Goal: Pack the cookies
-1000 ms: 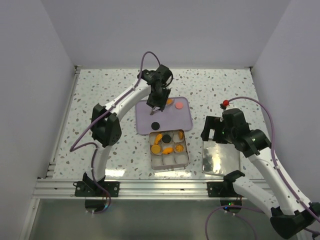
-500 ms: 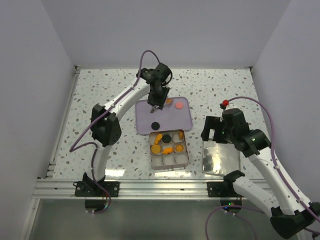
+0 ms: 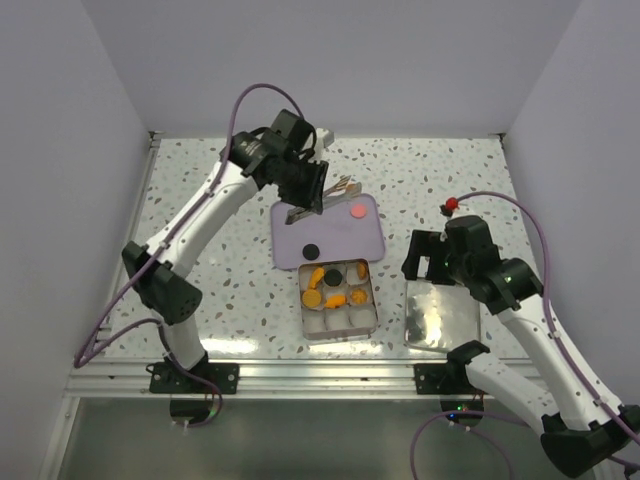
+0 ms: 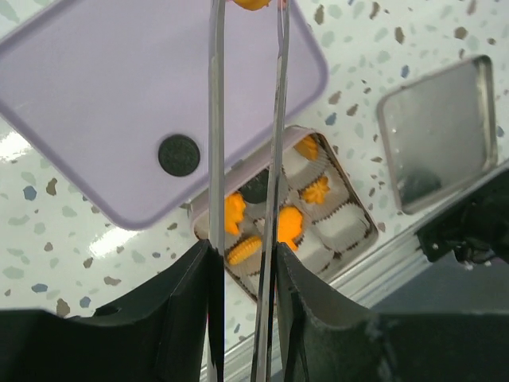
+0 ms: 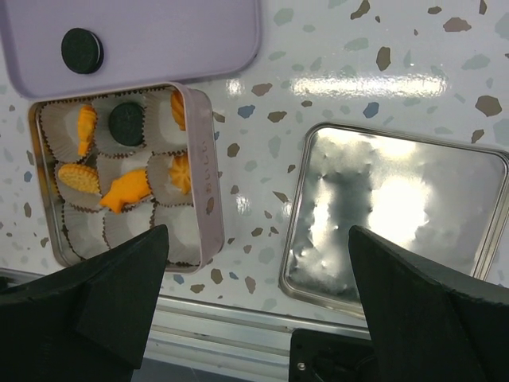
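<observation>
My left gripper (image 3: 305,186) (image 4: 243,248) is shut on a pair of metal tongs (image 4: 215,127), and their tips pinch an orange cookie (image 4: 251,3) above the back of the purple tray (image 3: 340,236). A black cookie (image 3: 311,250) (image 4: 179,154) and a pink cookie (image 3: 356,211) lie on the tray. The open tin (image 3: 377,300) (image 5: 201,175) in front of the tray holds several orange cookies and a black one (image 5: 126,122) in white paper cups. My right gripper (image 3: 430,258) (image 5: 258,318) hovers open and empty between the tin and the lid.
The tin's silver lid (image 3: 440,318) (image 5: 398,223) lies upside down to the right of the tin. An aluminium rail (image 3: 320,372) runs along the table's near edge. Grey walls close in the table on three sides.
The left arm has risen and swung its wrist round, and the tongs have closed on the orange cookie and lifted it off the tray. The right arm has not moved.
</observation>
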`<state>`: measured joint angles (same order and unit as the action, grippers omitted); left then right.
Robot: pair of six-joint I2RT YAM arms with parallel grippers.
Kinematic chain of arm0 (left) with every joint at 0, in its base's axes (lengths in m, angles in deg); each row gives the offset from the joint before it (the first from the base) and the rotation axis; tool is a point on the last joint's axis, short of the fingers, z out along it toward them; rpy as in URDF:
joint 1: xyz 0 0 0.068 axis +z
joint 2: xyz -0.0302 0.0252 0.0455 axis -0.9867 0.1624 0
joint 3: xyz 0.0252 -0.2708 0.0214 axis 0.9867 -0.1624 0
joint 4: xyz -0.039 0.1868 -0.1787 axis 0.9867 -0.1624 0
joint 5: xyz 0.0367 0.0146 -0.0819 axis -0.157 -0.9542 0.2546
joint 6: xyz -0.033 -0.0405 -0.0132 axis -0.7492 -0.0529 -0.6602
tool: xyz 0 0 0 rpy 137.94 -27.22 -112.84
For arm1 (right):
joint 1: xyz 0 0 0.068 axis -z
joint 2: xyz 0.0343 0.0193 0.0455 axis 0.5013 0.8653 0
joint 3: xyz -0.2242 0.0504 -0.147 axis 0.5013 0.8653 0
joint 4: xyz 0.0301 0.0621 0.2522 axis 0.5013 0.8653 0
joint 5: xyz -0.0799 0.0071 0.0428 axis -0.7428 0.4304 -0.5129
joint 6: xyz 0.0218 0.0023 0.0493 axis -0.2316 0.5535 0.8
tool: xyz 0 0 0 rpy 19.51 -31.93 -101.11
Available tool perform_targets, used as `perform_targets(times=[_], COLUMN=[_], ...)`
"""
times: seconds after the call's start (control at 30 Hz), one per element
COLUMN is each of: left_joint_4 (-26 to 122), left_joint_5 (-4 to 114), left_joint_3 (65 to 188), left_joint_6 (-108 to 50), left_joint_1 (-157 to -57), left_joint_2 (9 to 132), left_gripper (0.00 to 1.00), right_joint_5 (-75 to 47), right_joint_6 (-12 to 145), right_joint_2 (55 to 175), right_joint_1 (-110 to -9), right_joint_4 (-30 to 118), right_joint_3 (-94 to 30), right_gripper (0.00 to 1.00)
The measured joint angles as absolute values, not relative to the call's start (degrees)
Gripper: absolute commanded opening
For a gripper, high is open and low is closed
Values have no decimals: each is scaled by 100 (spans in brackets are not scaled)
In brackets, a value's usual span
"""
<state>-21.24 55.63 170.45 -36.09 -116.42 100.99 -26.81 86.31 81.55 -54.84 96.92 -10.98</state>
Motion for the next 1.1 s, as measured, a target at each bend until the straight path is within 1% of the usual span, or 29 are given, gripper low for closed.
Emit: perform_targets(times=[0.13, 0.23, 0.4, 0.57, 0.7, 0.87, 1.1], left_joint_4=[-2070, -2076, -2009, -1886, -1663, -1576, -1589], left_joint_5=[5797, 5900, 6061, 6195, 6210, 6221, 6064], left_joint_3=[16365, 15711, 14575, 13744, 13493, 13325, 13285], left_joint_6=[-3594, -3594, -3707, -4046, -4247, -4385, -4520], left_joint_1=[-11815, -12195, -13008, -13286, -13610, -14049, -14193], left_joint_2=[9202, 8645, 8037, 7410, 7163, 7200, 7235], left_gripper=[29, 29, 28, 28, 27, 27, 26], right_joint_5=[-2775, -2806, -2828, -2823, -2821, -2823, -2823], right_joint_6=[8607, 8598, 8607, 8686, 8714, 8727, 8727], right_joint_2=[8186, 8219, 8201, 8088, 7946, 7795, 7690], right_joint_1=[-5484, -5484, -5484, -5484, -5484, -5484, -5484], right_joint_4=[9705, 9703, 9705, 9746, 9810, 9965, 10052], right_joint_3=[-1282, -1476, -1656, -1658, -1599, -1544, -1522], right_gripper=[99, 99, 99, 99, 99, 99, 99])
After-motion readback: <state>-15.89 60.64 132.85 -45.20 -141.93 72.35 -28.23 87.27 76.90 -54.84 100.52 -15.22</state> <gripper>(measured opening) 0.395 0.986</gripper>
